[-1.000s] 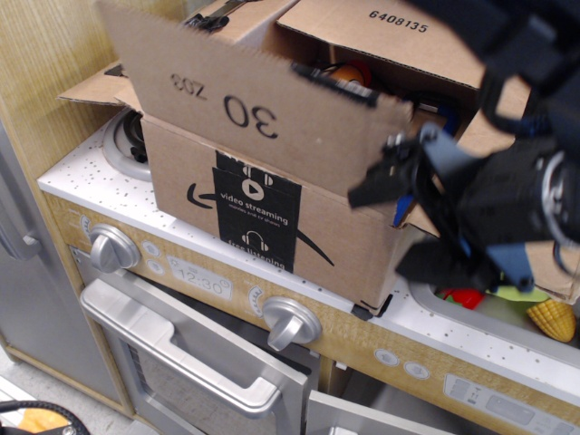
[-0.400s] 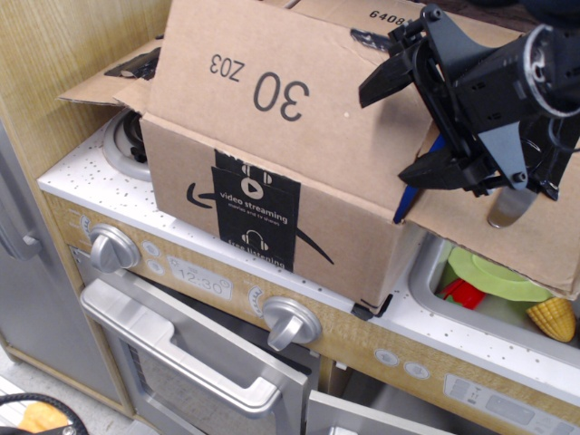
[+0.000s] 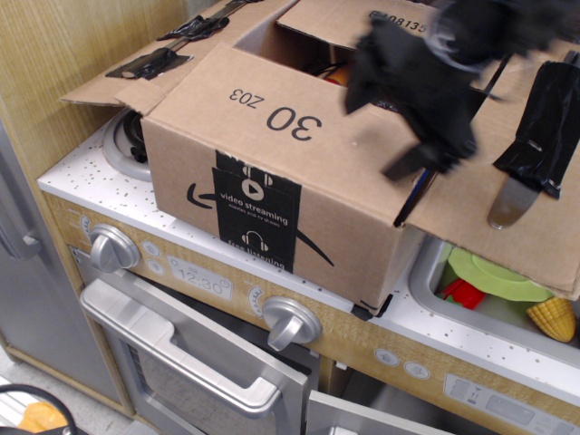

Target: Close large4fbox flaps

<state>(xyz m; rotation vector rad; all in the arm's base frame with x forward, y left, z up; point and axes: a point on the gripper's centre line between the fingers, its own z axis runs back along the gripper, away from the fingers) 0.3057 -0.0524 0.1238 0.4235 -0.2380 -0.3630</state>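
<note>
The large4fbox (image 3: 272,217) stands on a toy stove top, with the black "video streaming" label on its front side. The front flap (image 3: 281,118), printed "30 Z03", lies folded down over the opening. The left flap (image 3: 136,72) lies spread outward with cutlery taped on it. The back flap (image 3: 335,23) is partly raised. The right flap (image 3: 507,227) hangs outward and carries a metal utensil (image 3: 509,204) under black tape. My gripper (image 3: 399,113) is blurred and hovers over the right end of the front flap. Its fingers are spread and hold nothing.
The toy stove has two silver knobs (image 3: 113,246) (image 3: 290,322) and an oven door handle (image 3: 181,358). A burner (image 3: 122,140) sits left of the box. The sink (image 3: 426,281) at right holds a green plate (image 3: 494,272), toy corn (image 3: 553,319) and a red item. A wooden wall stands at left.
The front flap stood nearly upright and has folded down over the opening. My gripper moved from the box's right front corner up and left, over the box top.
</note>
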